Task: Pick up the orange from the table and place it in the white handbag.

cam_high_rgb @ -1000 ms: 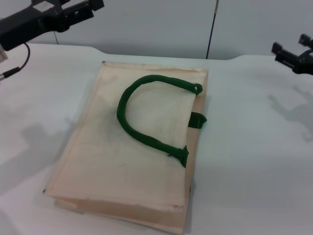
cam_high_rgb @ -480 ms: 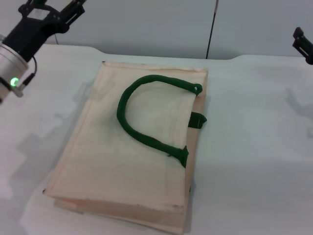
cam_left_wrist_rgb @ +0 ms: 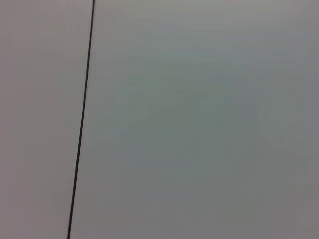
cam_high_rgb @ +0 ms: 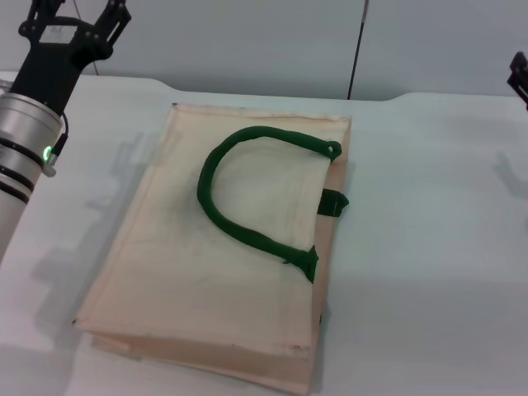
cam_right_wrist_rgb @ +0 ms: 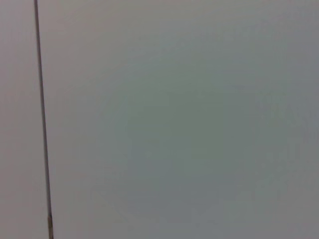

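Note:
The white handbag [cam_high_rgb: 223,247] lies flat on the white table [cam_high_rgb: 421,214], its dark green rope handle [cam_high_rgb: 239,190] curled on top and a green tab [cam_high_rgb: 334,202] at its right edge. The orange is not in any view. My left gripper [cam_high_rgb: 76,15] is raised at the far left, beyond the bag's far left corner, pointing away from me with its fingers spread and nothing between them. Only a dark bit of my right gripper [cam_high_rgb: 520,76] shows at the right edge of the head view, well away from the bag. Both wrist views show only a grey wall.
A grey wall with a dark vertical seam [cam_high_rgb: 356,49] stands behind the table; the seam also shows in the left wrist view [cam_left_wrist_rgb: 82,119] and the right wrist view [cam_right_wrist_rgb: 42,119]. The left arm's silver forearm [cam_high_rgb: 21,157] hangs over the table's left side.
The left arm has swung from pointing right to pointing up and away, its forearm coming into view. The right gripper has drawn back to the right edge. The bag has not moved.

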Available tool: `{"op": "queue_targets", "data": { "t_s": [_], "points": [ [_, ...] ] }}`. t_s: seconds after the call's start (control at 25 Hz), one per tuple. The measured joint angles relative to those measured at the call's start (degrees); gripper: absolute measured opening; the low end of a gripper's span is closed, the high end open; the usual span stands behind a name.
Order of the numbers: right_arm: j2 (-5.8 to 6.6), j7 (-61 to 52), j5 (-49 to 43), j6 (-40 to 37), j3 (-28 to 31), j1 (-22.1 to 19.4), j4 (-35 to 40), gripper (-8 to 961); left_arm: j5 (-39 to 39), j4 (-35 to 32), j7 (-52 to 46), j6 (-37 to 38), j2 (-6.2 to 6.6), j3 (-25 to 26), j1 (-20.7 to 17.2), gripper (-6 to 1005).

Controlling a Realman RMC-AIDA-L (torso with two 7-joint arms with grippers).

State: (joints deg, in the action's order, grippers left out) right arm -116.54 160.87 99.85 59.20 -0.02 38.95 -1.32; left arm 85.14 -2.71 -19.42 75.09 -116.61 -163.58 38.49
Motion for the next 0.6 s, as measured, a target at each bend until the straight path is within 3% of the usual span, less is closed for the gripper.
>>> {"op": "queue_targets", "data": {
  "t_s": [0.24, 0.6],
  "points": [
    [0.11, -0.01, 0.03, -0.32, 0.02, -0.11, -0.08, 891, -0.13, 0.68, -7.68, -0.27, 0.13, -0.05, -0.59, 859],
    [0.09, -0.12, 0.08, -1.31, 0.08, 0.08, -0.36, 891, -0.04, 0.32, -7.21, 0.26, 0.01, -0.15, -1.08, 852]
  ]
}}
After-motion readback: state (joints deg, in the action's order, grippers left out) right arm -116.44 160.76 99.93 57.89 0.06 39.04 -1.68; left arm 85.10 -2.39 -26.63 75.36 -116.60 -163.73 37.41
